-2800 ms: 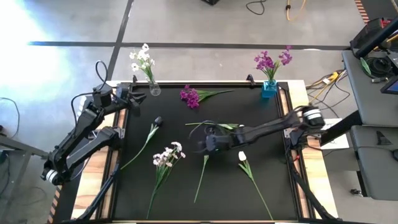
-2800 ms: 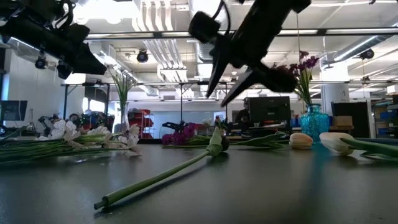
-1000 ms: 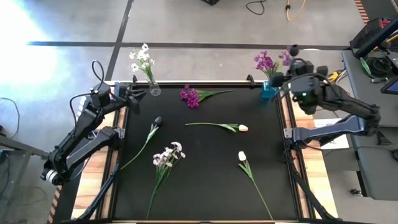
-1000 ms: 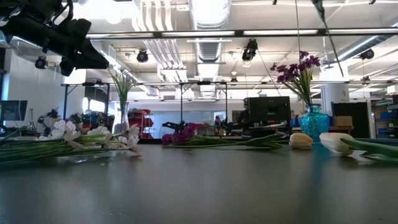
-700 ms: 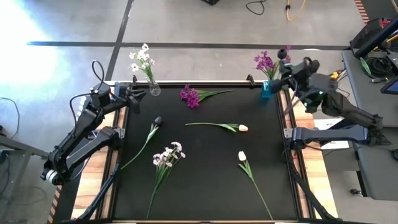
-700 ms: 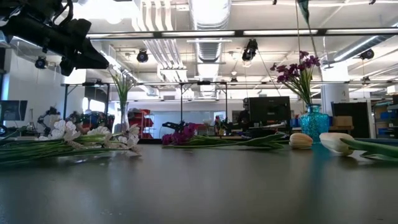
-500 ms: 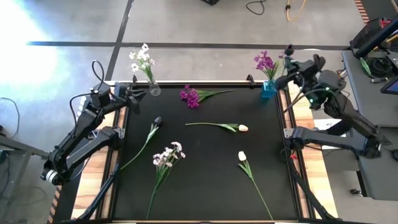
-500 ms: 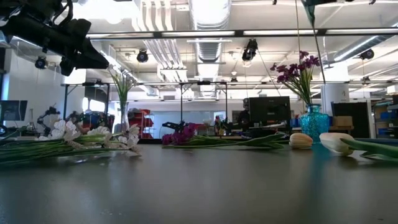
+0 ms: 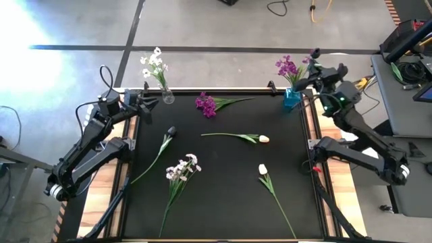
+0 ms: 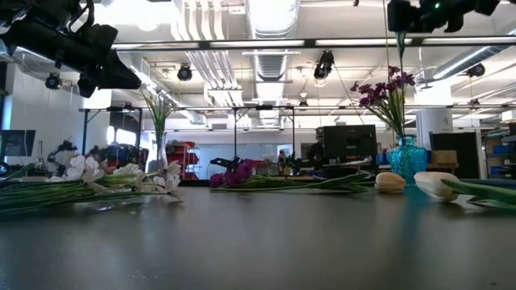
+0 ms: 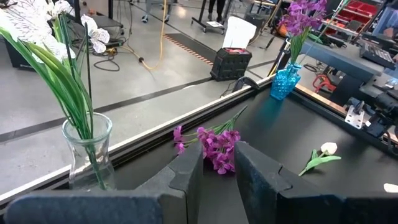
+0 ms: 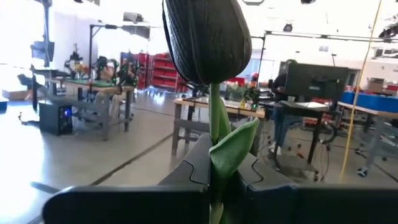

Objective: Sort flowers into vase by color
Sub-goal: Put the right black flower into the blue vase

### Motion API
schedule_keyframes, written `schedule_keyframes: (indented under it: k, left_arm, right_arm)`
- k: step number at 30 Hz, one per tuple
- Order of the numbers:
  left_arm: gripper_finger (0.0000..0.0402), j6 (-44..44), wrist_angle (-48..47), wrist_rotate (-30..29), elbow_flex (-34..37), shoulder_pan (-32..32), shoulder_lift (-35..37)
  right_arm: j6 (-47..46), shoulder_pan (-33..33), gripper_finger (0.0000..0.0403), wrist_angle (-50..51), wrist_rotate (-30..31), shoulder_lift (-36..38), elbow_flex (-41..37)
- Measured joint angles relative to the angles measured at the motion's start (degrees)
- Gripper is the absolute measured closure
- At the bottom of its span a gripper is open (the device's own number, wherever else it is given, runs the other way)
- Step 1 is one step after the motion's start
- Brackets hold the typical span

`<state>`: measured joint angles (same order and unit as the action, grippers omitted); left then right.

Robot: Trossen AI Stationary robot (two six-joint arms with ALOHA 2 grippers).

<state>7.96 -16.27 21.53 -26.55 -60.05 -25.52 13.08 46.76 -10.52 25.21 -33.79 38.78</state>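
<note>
Since the earlier frame, we note the right gripper [image 9: 314, 75] has swung off mid-table to the blue vase [image 9: 291, 96], clamped on a dark tulip [image 12: 208, 38] held upright. Left gripper [image 11: 217, 163] idles partly open, holding nothing, by the clear vase [image 9: 167, 96]. Both vases hold sprays; five stems lie unsorted on the black mat [image 9: 223, 216], including another dark tulip [image 9: 170, 132].

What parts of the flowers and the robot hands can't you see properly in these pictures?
- Dark tulip in the right gripper: the right wrist view's bottom edge and the fingers cut off its lower stem.
- Blue vase, high view: too small to show whether that stem reaches its mouth.
- Right gripper, low view: cut off by the top edge.
- White spray, low view: its stems run off the left edge.
</note>
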Motion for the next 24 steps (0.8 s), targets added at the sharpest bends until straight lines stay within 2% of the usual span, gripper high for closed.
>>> schedule_keyframes:
  k: [10,24]
  left_arm:
    - [0.0325,0.0,0.0,0.0,0.0,0.0,0.0]
    - [0.0325,0.0,0.0,0.0,0.0,0.0,0.0]
  right_arm:
    - [1.0,2.2,0.0394,-3.4,0.3,-0.3,-4.3]
    - [-3.2,2.4,0.0388,-5.2,0.5,-2.3,-11.3]
